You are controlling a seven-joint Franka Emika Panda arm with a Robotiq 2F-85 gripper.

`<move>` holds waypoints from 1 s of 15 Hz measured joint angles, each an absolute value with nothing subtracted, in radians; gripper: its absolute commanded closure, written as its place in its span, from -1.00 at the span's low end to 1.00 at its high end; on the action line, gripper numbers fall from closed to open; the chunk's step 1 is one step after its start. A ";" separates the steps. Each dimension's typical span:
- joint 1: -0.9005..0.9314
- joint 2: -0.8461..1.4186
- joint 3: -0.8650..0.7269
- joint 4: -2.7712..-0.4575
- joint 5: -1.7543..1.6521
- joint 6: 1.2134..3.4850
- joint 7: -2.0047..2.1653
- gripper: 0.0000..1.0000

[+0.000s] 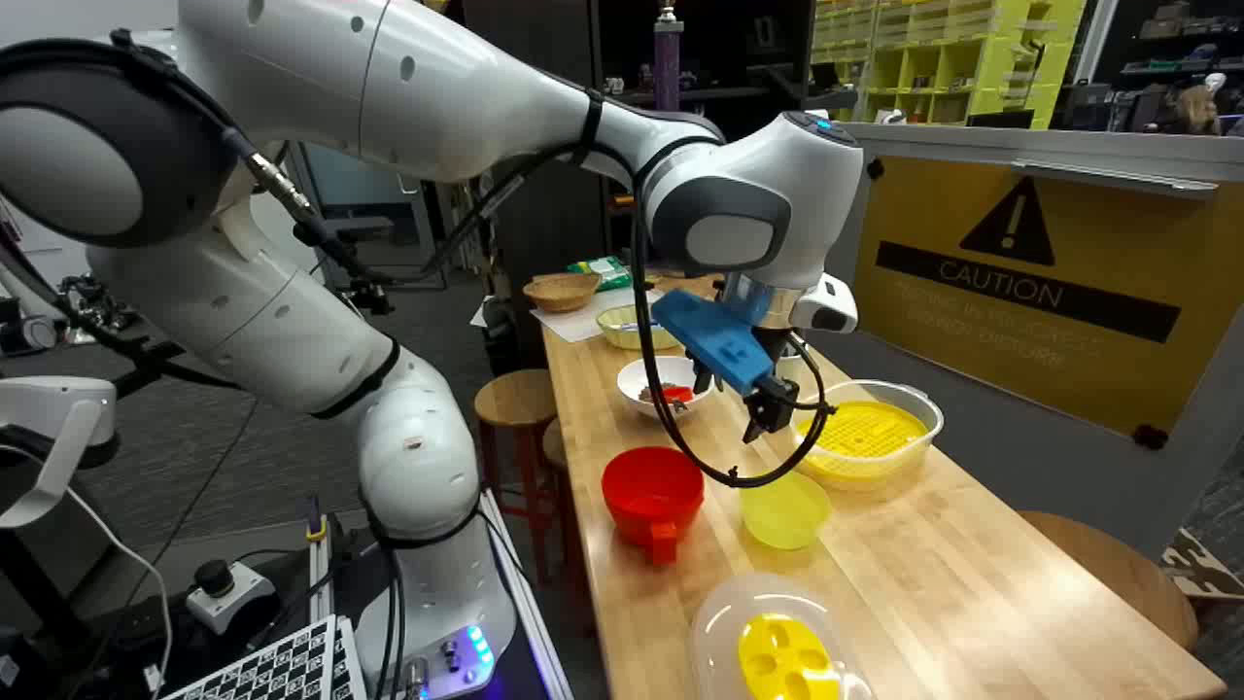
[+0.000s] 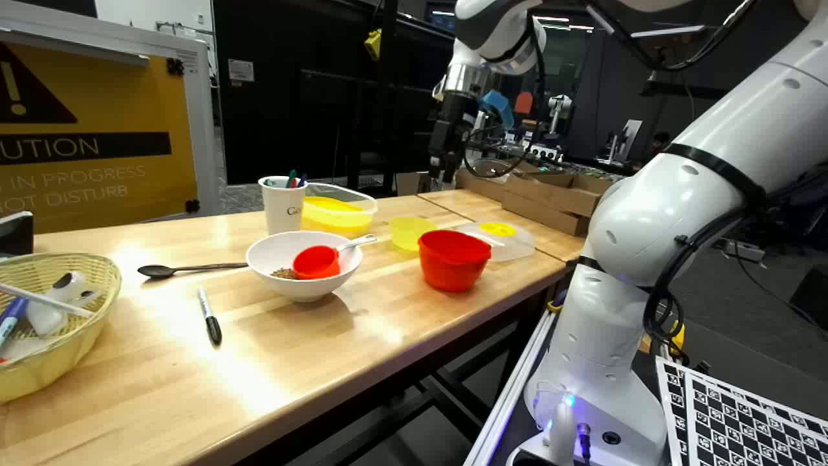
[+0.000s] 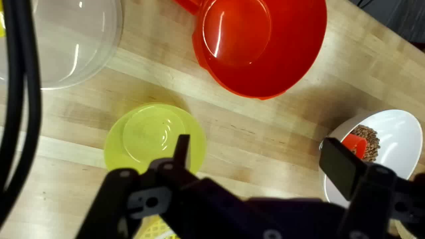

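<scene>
"Gripper (image 3: 260, 157) hanging up there over the surface (image 1: 933, 564): how are its fingers (image 3: 338, 169) standing?"

"They're standing wide apart, pointing downward. In the wrist view, one is overlapping the yellow-green bowl (image 3: 149, 129) and the other is overlapping the white bowl (image 3: 403, 132)."

"And where are those bowls sitting?"

"On the surface, well below the gripper. The white one is holding brown pellets (image 2: 283, 273) and a red scoop (image 2: 317, 262) whose handle is leaning over the rim."

"What's standing around them?"

"A red bowl (image 1: 651, 491) with a handle is sitting just beside the yellow-green one, toward the robot base (image 1: 437, 562). A clear tub (image 1: 916, 397) with a yellow perforated insert (image 1: 865, 428) is standing on the opposite side."

"And farther out?"

"A translucent dish (image 1: 717, 634) is lying near the red bowl, carrying a yellow dimpled piece (image 1: 787, 656). Past the white bowl, a dark spoon (image 2: 171, 270), a marker (image 2: 207, 314) and a pale basket (image 2: 76, 343) are resting along the surface, and a paper cup (image 2: 283, 212) is holding pens (image 2: 292, 178)."
</scene>
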State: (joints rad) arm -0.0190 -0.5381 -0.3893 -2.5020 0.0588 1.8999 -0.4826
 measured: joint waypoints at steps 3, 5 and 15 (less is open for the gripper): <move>-0.019 -0.538 -0.389 -2.502 0.059 1.900 -0.483 -1.00; -0.019 -0.538 -0.389 -2.502 0.059 1.900 -0.483 -1.00; -0.035 -0.534 -0.374 -2.502 0.059 1.899 -0.483 -1.00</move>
